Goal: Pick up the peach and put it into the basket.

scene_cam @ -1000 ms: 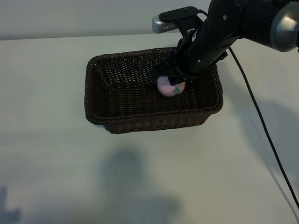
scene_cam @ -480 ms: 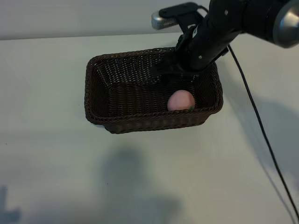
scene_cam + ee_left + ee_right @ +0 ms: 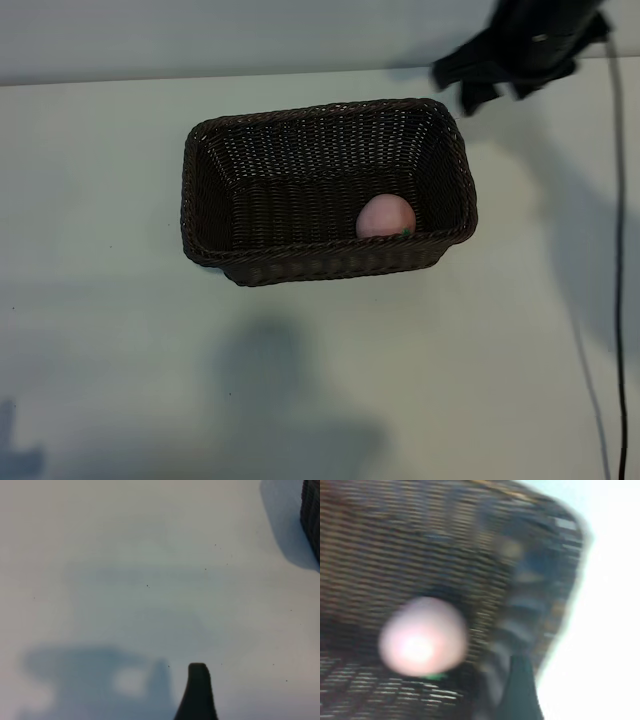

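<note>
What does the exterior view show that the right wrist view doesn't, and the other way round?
Only the exterior view shows the whole basket, the table around it, and the right gripper beyond the far right corner, holding nothing. Only the right wrist view shows the weave close up and one of that gripper's fingers. Both show the peach lying free inside the basket by its wall, green leaf mark low.

The basket [image 3: 205,190] fills the frame's middle, its deep walls ringing the peach [image 3: 386,216]; bare table [image 3: 100,350] lies open all around.
</note>
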`<action>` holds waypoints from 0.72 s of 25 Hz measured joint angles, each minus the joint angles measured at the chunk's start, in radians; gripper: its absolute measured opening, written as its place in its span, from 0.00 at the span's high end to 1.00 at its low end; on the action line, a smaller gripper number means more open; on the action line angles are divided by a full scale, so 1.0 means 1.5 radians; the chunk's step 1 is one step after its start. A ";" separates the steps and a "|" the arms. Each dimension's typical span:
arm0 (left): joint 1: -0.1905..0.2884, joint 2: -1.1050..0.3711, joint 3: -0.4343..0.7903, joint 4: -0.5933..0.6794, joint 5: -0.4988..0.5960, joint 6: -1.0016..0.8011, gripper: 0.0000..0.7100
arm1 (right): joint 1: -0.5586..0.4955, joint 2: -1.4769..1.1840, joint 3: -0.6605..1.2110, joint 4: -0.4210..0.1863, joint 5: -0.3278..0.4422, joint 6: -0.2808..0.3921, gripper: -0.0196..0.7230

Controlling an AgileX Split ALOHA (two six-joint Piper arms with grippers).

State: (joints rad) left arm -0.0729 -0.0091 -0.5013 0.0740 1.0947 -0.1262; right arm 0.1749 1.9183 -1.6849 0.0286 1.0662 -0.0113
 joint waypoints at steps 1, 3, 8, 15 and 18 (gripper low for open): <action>0.000 0.000 0.000 0.000 0.000 0.000 0.16 | -0.017 0.000 0.000 -0.008 0.008 0.000 0.23; 0.000 0.000 0.000 0.000 0.000 0.000 0.16 | -0.060 0.000 0.000 -0.014 0.015 0.000 0.23; 0.000 0.000 0.000 0.000 0.000 0.000 0.16 | -0.150 0.000 0.000 -0.025 0.028 0.000 0.23; 0.000 0.000 0.000 0.000 0.000 0.000 0.16 | -0.182 -0.005 0.000 -0.034 0.091 0.000 0.26; 0.000 0.000 0.000 0.000 0.000 0.000 0.16 | -0.183 -0.027 0.000 -0.040 0.099 0.000 0.28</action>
State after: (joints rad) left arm -0.0729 -0.0091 -0.5013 0.0740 1.0947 -0.1262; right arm -0.0997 1.8783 -1.6849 -0.0315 1.2140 -0.0108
